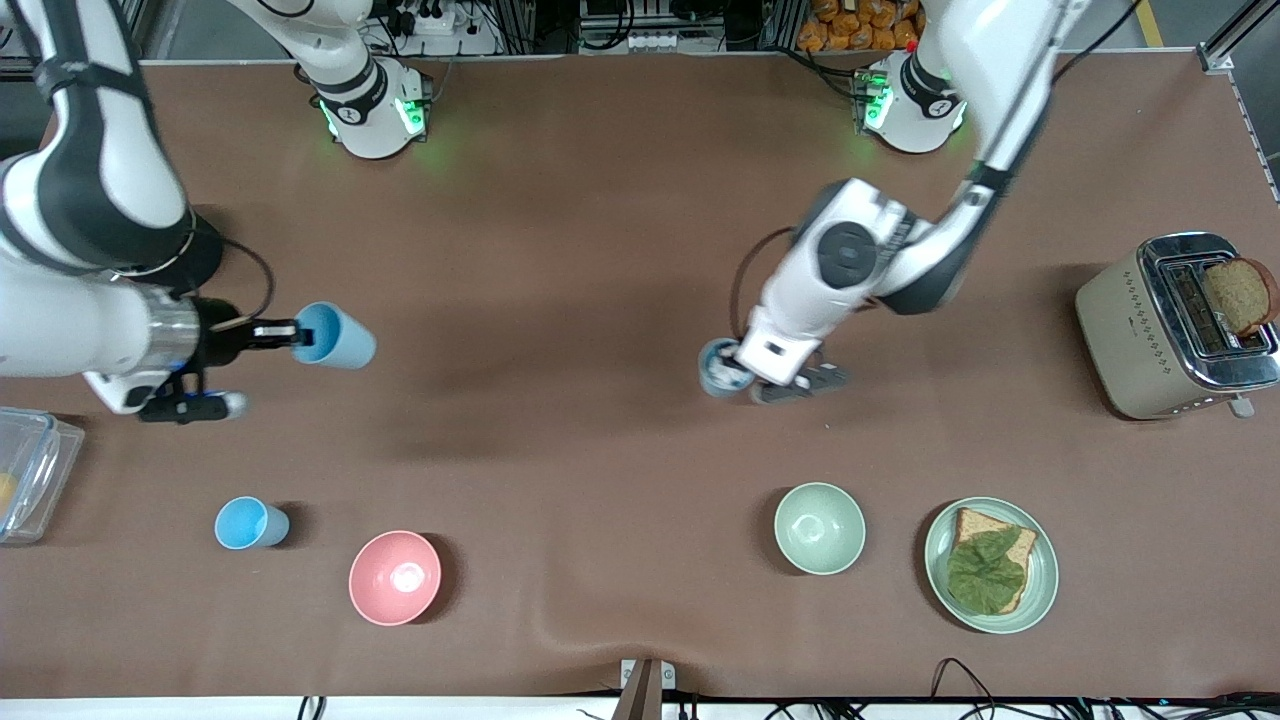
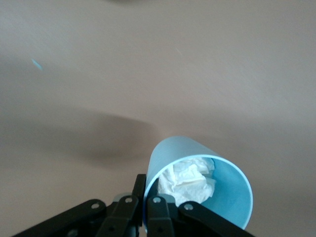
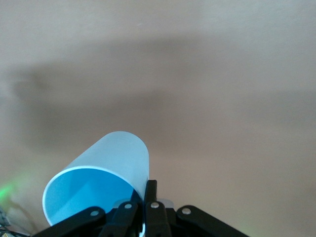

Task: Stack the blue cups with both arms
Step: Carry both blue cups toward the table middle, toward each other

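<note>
My right gripper (image 1: 290,335) is shut on the rim of a sky-blue cup (image 1: 337,338), which it holds tipped on its side above the table toward the right arm's end. In the right wrist view this cup (image 3: 113,155) is empty, with the fingers (image 3: 151,190) pinching its wall. My left gripper (image 1: 738,362) is shut on the rim of a second blue cup (image 1: 718,370) above the table's middle. The left wrist view shows crumpled white paper (image 2: 187,180) inside that cup (image 2: 195,150). A third blue cup (image 1: 250,523) stands upright on the table, nearer the front camera.
A pink bowl (image 1: 394,577) sits beside the standing cup. A pale green bowl (image 1: 819,527) and a green plate (image 1: 1040,590) with bread and lettuce lie toward the left arm's end. A toaster (image 1: 1130,330) holds a bread slice. A clear container (image 1: 30,470) sits at the table's edge.
</note>
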Available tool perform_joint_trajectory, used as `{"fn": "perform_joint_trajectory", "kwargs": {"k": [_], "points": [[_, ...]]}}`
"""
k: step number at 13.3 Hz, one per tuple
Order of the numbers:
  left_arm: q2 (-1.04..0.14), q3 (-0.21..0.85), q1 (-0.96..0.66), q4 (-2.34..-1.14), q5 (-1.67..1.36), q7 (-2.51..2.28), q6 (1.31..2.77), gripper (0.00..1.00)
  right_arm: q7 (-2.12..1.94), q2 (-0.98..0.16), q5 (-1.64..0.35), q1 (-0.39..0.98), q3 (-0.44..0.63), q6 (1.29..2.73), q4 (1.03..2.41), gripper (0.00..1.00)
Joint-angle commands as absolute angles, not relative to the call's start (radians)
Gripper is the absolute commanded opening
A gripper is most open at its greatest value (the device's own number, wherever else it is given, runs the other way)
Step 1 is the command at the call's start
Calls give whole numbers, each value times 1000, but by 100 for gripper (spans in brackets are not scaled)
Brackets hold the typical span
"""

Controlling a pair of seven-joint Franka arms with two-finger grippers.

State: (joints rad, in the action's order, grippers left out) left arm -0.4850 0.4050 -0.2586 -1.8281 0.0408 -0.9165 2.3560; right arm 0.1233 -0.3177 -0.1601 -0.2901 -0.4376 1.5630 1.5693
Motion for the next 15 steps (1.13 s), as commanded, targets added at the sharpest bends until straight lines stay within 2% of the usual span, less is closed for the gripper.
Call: {"fn": "perform_joint_trajectory", "kwargs": {"k": [1, 5, 7, 8, 9, 10, 12, 15], "points": [[-586, 388, -339, -1726, 43, -1014, 2350, 0, 184, -247, -179, -302, -497, 1566, 1641, 0], [-682, 342, -472, -1629, 126, -1201, 2350, 0, 320, -239, -178, -226, -500, 1652, 1686, 0], [-692, 330, -485, -1628, 130, -1216, 2350, 0, 354, -239, -178, -201, -500, 1684, 1701, 0], [-692, 330, -485, -1628, 130, -1216, 2350, 14, 376, -239, -176, -190, -500, 1709, 1712, 0], [-690, 328, -485, -1628, 130, -1219, 2350, 63, 396, -239, -176, -186, -500, 1729, 1724, 0], [-677, 315, -476, -1629, 133, -1239, 2350, 100, 399, -238, -175, -177, -500, 1739, 1735, 0], [-628, 307, -462, -1634, 133, -1244, 2335, 100, 435, -239, -172, -154, -500, 1755, 1741, 0], [-491, 304, -382, -1631, 162, -1230, 2196, 100, 543, -248, -169, -86, -500, 1842, 1772, 0]]}}
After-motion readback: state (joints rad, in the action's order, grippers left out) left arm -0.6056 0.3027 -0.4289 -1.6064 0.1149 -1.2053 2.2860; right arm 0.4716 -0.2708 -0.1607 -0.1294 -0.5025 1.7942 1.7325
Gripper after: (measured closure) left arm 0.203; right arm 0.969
